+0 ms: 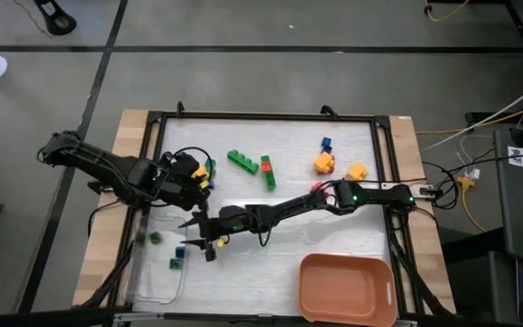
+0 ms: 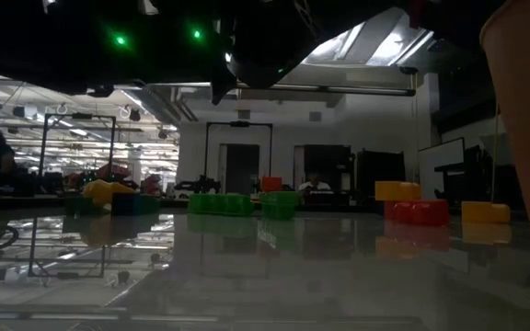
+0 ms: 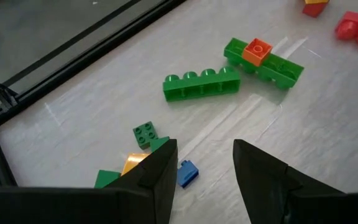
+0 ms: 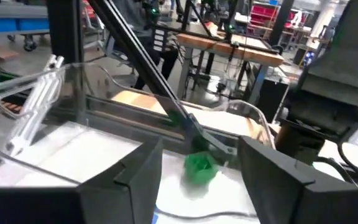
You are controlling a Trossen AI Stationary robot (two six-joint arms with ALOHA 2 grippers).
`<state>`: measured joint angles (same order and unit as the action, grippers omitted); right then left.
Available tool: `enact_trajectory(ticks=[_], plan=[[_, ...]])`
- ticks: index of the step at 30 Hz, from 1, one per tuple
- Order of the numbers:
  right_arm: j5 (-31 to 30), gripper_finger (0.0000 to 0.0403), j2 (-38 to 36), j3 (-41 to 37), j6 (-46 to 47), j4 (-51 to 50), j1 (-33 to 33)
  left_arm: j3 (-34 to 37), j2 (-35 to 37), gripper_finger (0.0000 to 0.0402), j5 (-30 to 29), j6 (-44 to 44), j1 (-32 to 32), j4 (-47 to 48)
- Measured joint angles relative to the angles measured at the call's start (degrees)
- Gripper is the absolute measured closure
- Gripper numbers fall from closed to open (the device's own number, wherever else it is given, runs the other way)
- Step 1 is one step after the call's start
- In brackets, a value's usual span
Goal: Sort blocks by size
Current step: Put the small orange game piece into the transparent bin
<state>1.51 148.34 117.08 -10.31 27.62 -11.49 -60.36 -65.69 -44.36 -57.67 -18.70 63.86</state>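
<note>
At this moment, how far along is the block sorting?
Early. A few small blocks lie in the clear container at the near left. The right gripper hangs open over that spot, nothing between its fingers. The left gripper is open and empty. The long green bricks, yellow and red ones remain scattered; the orange bin looks empty.

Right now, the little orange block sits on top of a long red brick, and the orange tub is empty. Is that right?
Almost. The little orange block sits on a long green brick, not a red one; the left wrist view shows it clearly. The rest holds: in the high view the orange tub has nothing in it.
</note>
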Motion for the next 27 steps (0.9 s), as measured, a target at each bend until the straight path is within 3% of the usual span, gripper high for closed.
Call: enact_trajectory(ticks=[6,13,21,27], plan=[[0.01,0.0187,-4.87,-0.07,0.0,-12.79,-0.07,0.0,0.0,0.0258,0.01,0.0,0.0,0.04],[0.23,0.0187,-15.2,0.02,-4.61,-41.65,0.59,0.0,-0.02,0.0258,1.24,0.17,2.4,0.22],[-0.59,0.0187,-26.33,-0.02,-7.84,-68.74,1.78,0.0,-0.04,0.0258,11.14,12.39,10.0,-0.02],[-1.82,0.0187,-32.74,-0.02,-8.1,-81.21,3.95,0.0,-0.04,0.0258,15.52,16.13,15.73,0.07]])
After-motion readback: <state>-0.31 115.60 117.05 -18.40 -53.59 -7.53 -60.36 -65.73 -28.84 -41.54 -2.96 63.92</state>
